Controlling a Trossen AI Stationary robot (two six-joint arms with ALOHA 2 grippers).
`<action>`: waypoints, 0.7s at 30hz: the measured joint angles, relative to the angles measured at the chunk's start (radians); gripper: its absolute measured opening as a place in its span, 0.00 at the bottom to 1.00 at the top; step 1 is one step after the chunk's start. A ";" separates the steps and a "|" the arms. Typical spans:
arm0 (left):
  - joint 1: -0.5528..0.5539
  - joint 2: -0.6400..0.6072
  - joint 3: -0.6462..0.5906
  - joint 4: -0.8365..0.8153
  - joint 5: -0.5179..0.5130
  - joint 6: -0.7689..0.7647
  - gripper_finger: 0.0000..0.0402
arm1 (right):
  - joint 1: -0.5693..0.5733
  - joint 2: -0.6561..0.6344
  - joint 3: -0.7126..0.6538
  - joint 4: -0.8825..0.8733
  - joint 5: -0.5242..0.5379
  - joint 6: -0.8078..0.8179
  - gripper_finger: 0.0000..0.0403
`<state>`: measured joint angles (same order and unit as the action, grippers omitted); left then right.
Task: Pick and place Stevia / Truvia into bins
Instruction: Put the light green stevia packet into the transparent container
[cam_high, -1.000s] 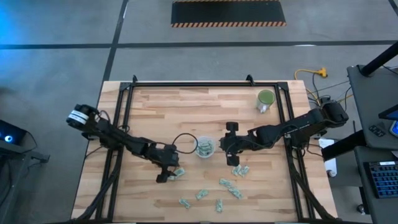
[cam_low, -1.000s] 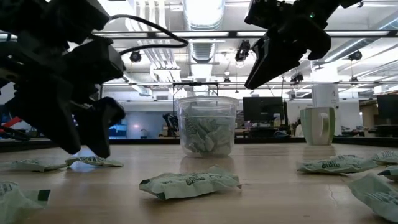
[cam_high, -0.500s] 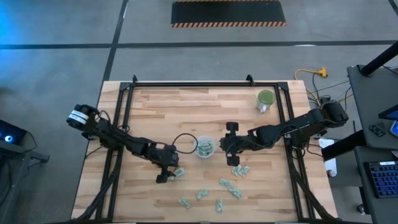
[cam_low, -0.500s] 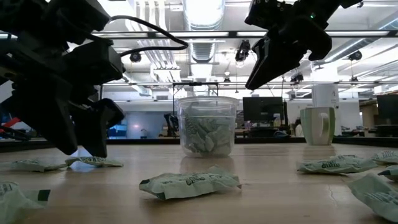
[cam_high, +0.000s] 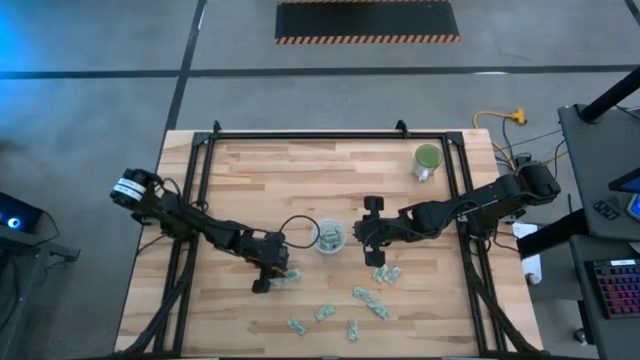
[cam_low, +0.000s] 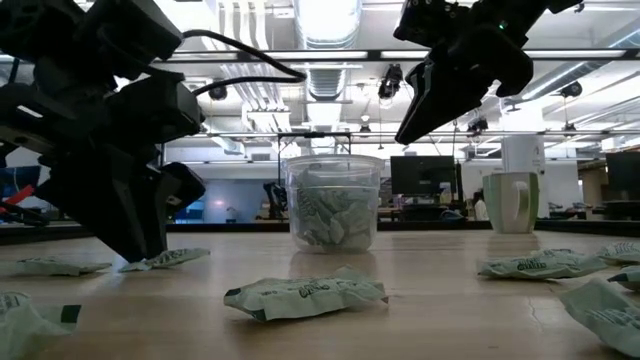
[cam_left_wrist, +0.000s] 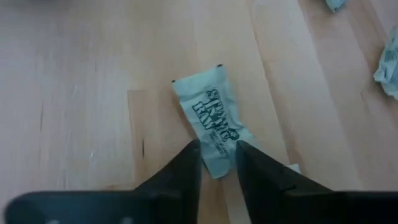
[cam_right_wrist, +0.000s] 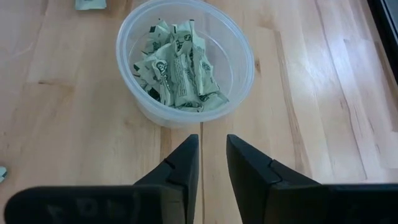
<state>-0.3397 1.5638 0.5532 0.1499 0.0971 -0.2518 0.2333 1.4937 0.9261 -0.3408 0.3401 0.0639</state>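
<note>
Small pale green Stevia packets lie scattered on the wooden table. My left gripper (cam_left_wrist: 217, 146) is down at the table left of the bin, closing on one packet (cam_left_wrist: 208, 115). The bin (cam_low: 333, 175), a round clear plastic cup, stands at the table's middle with several packets inside (cam_right_wrist: 177, 68). My right gripper (cam_right_wrist: 212, 146) hangs above the table just right of the bin (cam_high: 330, 228), fingers a narrow gap apart, nothing between them. In the low view it (cam_low: 410, 125) is above the bin's rim. My left gripper has one short end of the packet (cam_left_wrist: 219, 163) between its two fingers. The fingers slant down from the table's left side and lie along the packet. The rest of the packet (cam_left_wrist: 202, 99) reaches out past the fingertips, flat on the table.
Loose packets lie near the front edge (cam_high: 325, 312), right of the bin (cam_high: 386, 274) and beside my left gripper (cam_low: 50, 266). One lies in front of the bin (cam_low: 305, 295). A green mug with a white handle (cam_high: 427, 160) stands at the far right.
My left gripper is closing on the packet beneath it, staying in place. The packet has shifted a little on the table under the fingers. My right gripper has kept still beside the bin.
</note>
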 joint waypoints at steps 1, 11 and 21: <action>0.000 -0.004 0.001 0.000 0.001 0.015 0.16 | 0.000 0.000 0.000 0.000 0.000 0.000 0.18; 0.002 -0.035 0.011 -0.018 -0.041 0.135 0.01 | 0.000 0.000 0.000 -0.005 0.000 -0.003 0.18; 0.009 -0.084 0.080 0.001 -0.645 0.261 0.00 | 0.000 0.000 0.000 -0.019 0.000 -0.011 0.18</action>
<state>-0.3309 1.4797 0.6336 0.1505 -0.5477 0.0094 0.2333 1.4937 0.9260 -0.3596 0.3404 0.0525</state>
